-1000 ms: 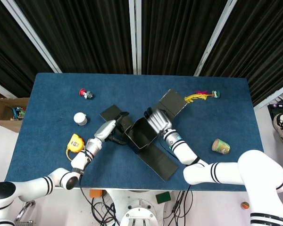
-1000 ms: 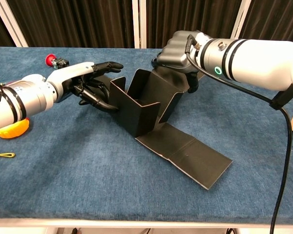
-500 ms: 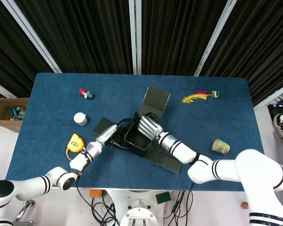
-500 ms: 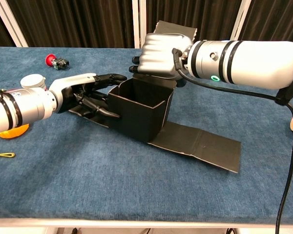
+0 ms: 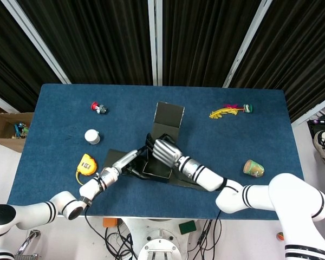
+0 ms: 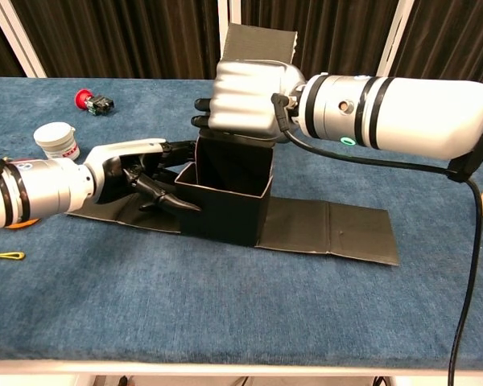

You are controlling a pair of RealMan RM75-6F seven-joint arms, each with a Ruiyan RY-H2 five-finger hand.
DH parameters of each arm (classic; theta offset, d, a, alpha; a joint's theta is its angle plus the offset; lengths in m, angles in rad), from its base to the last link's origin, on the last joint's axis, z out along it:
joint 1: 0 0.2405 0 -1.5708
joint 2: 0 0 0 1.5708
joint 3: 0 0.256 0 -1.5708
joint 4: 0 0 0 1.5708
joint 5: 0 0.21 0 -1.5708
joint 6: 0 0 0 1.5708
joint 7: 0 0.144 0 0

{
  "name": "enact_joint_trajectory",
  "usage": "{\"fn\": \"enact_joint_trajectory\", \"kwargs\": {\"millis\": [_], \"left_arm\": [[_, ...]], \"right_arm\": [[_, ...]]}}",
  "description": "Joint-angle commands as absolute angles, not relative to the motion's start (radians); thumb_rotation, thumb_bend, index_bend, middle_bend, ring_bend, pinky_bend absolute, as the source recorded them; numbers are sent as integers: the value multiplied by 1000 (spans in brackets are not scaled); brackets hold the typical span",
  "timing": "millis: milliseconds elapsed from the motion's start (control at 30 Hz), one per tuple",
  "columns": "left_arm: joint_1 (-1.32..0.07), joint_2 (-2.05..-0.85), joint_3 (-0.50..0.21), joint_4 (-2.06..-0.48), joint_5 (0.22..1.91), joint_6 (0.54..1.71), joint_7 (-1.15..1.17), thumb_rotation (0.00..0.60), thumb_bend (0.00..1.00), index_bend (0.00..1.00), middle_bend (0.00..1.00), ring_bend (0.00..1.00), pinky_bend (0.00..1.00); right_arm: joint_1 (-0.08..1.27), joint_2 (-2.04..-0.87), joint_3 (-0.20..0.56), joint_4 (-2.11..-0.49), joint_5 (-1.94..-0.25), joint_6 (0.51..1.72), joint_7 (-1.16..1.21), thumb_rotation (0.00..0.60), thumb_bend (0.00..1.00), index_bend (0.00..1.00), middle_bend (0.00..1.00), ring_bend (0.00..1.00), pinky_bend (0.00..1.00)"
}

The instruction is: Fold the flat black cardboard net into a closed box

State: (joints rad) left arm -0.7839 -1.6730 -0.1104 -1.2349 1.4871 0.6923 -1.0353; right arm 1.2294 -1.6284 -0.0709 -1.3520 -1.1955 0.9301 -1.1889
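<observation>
The half-folded black cardboard net (image 6: 225, 201), mid-table, is braced by the left hand (image 6: 141, 173) against its left wall, while its back rim is gripped by the right hand (image 6: 245, 100), seemingly keeping the walls upright.

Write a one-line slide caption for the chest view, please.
Two hands, left and right, steady a half-folded black box on a blue table.

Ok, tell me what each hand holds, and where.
Both are on the black cardboard box: the left hand presses its left wall, the right hand rests on its rear top edge.
</observation>
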Motion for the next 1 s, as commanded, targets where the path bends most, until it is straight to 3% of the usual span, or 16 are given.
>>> {"fn": "enact_joint_trajectory", "kwargs": {"millis": [33, 233, 267, 367, 433, 500, 567, 733, 1000], "left_arm": [[-792, -1673, -101, -1233, 1494, 694, -1047, 600, 6, 33, 36, 436, 864], [-787, -1683, -95, -1226, 1469, 703, -1030, 600, 4, 158, 210, 473, 861], [-749, -1693, -48, -1198, 1465, 708, -1023, 600, 4, 188, 236, 482, 861], [-743, -1725, -54, -1166, 1477, 753, -1004, 600, 4, 261, 295, 504, 861], [-745, -1726, -57, -1166, 1470, 753, -981, 600, 3, 282, 310, 508, 861], [-750, -1720, -65, -1180, 1458, 745, -970, 600, 2, 292, 321, 509, 861], [-752, -1716, -69, -1189, 1449, 740, -958, 600, 3, 298, 328, 509, 861], [-750, -1706, -79, -1207, 1429, 744, -912, 600, 2, 298, 328, 509, 861], [-754, -1664, -97, -1252, 1397, 722, -891, 600, 0, 297, 329, 509, 862]], "right_arm": [[1211, -1639, -65, -1340, -1237, 952, -1169, 600, 375, 436, 352, 778, 1000], [1180, -1663, -48, -1311, -1289, 981, -1126, 600, 374, 432, 340, 778, 1000], [1175, -1666, -45, -1308, -1293, 981, -1118, 600, 374, 412, 328, 778, 1000], [1157, -1672, -31, -1311, -1289, 978, -1089, 600, 371, 273, 245, 776, 1000], [1143, -1669, -15, -1329, -1273, 975, -1063, 600, 370, 98, 138, 767, 1000], [1129, -1656, 8, -1367, -1243, 964, -1018, 600, 371, 3, 48, 740, 1000], [1121, -1637, 27, -1404, -1220, 953, -985, 600, 373, 0, 4, 714, 1000], [1092, -1569, 74, -1509, -1148, 931, -891, 600, 376, 0, 0, 690, 1000], [1039, -1484, 99, -1590, -1180, 948, -716, 600, 377, 0, 0, 688, 1000]]}}
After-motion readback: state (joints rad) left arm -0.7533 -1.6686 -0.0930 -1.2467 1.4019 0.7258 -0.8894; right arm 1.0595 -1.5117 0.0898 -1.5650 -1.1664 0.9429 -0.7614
